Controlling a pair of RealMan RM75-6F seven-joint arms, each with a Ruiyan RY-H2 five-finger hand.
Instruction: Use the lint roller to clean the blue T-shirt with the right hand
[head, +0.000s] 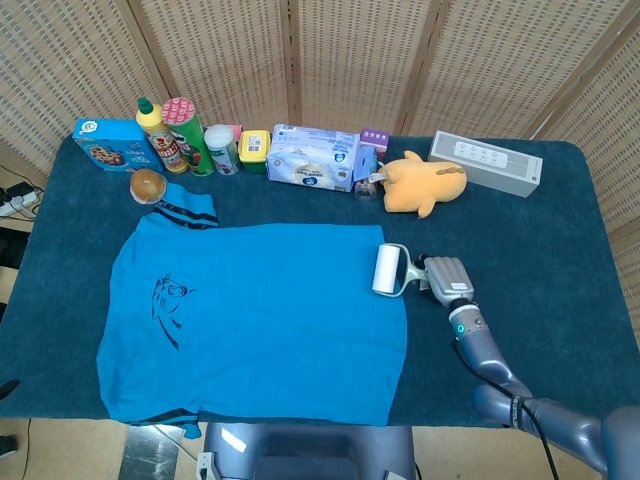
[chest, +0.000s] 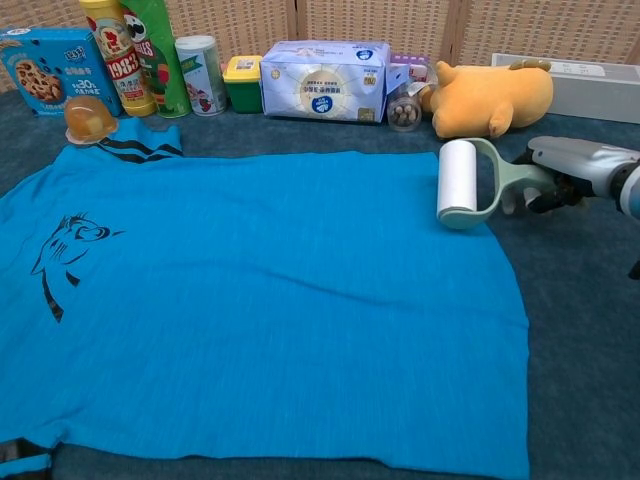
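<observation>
A blue T-shirt (head: 260, 315) (chest: 250, 300) with a dark print lies flat across the front of the table. The lint roller (head: 386, 269) (chest: 459, 178), white drum on a pale green frame, stands over the shirt's right edge. My right hand (head: 446, 279) (chest: 565, 172) grips its handle just to the right of the shirt, fingers wrapped around it. The left hand shows in neither view.
Along the back stand a cookie box (head: 108, 143), bottles and cans (head: 180, 135), a tissue pack (head: 314, 157), a yellow plush toy (head: 425, 183) and a white power strip box (head: 486, 162). A round bun-like object (head: 147, 185) sits by the shirt collar.
</observation>
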